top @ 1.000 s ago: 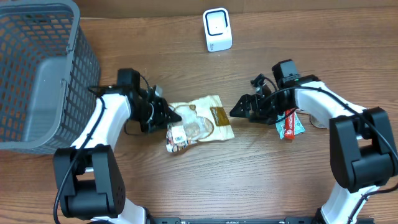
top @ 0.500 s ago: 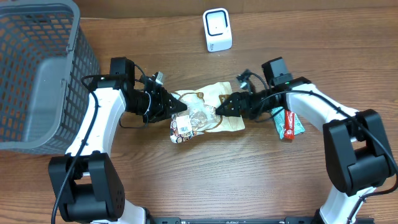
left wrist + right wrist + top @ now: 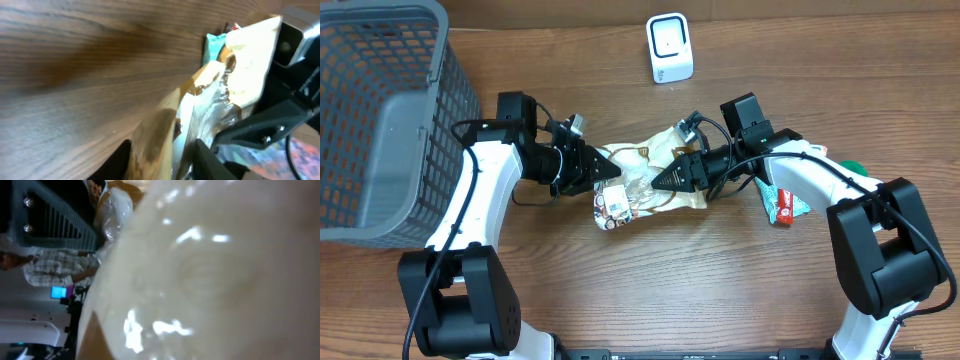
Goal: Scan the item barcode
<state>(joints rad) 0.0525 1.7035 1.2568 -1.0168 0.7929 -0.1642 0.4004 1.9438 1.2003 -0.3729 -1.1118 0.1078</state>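
Long axis of snack pouch (image 3: 635, 192) left-to-right, between left fingers (image 3: 598, 170) and right fingers (image 3: 672, 176); grasped or released, cannot tell

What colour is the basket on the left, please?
Grey; the basket shows best in the overhead view.

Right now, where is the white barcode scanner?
In the overhead view the white scanner stands at the top centre, to the right of the grey basket and just beyond the snack bag.
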